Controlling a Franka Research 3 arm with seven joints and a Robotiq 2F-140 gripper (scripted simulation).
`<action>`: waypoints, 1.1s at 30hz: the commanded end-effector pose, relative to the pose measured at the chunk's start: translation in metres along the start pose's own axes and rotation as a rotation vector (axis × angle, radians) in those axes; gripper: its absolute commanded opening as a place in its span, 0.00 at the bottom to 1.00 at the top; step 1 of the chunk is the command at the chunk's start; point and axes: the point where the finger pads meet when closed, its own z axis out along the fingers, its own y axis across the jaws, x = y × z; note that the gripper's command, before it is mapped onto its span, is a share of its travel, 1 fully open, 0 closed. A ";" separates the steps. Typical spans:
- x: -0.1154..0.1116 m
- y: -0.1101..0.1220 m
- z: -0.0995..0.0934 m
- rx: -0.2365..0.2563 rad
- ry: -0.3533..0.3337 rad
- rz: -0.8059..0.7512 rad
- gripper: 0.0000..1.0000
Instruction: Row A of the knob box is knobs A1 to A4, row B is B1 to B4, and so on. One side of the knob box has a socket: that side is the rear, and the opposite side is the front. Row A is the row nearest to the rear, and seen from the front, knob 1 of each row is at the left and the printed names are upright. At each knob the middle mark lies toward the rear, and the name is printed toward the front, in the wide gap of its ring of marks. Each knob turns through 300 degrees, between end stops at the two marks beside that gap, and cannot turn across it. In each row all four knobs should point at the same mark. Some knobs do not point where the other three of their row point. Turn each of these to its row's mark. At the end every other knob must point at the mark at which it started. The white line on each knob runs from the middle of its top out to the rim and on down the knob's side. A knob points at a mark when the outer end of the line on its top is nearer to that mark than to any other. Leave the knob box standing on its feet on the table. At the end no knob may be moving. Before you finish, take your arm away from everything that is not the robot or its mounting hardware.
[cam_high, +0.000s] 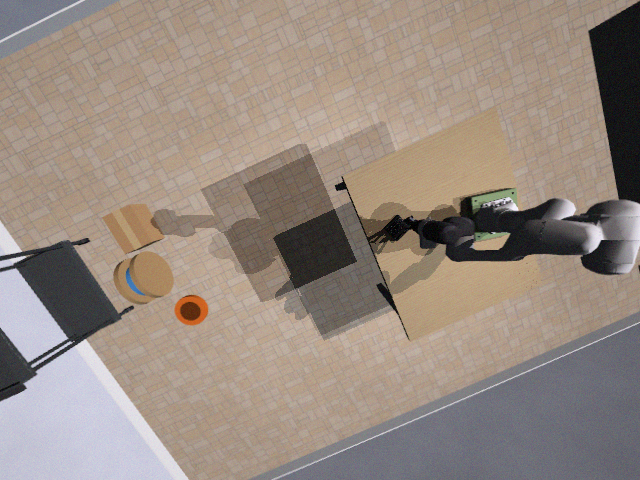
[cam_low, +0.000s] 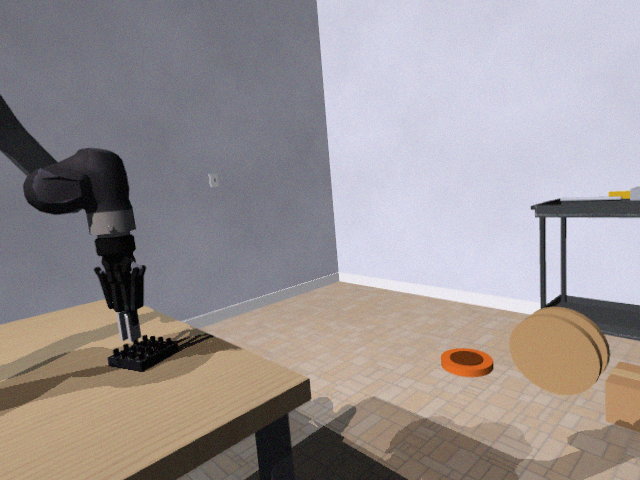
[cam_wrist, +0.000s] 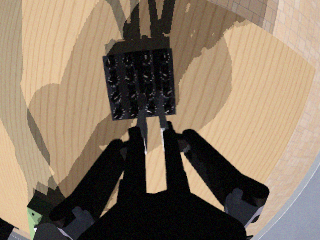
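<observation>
knobs looked small, stiff and slick; best pinched across the sides. gripper (cam_wrist: 152, 119) stood nearly together, just apart and clamped on nothing, fingertips over the near edge of the knob box (cam_wrist: 140, 83), which sat directly ahead on the table (cam_wrist: 267, 94).

Knob box (cam_wrist: 140, 84) on counter (cam_low: 170, 413), directly below gripper (cam_low: 129, 326), fingertips over box's near edge row. Counter edge just beyond gripper. Ring (cam_low: 466, 361), disc (cam_low: 555, 350), carton (cam_low: 624, 392) on floor well beyond gripper; cart (cam_low: 584, 207) behind them.
</observation>
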 end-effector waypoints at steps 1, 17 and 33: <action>-0.001 0.000 -0.001 0.002 0.000 -0.007 0.12; -0.001 0.000 -0.003 0.001 0.000 0.308 0.12; -0.001 0.000 -0.004 0.001 0.000 0.541 0.12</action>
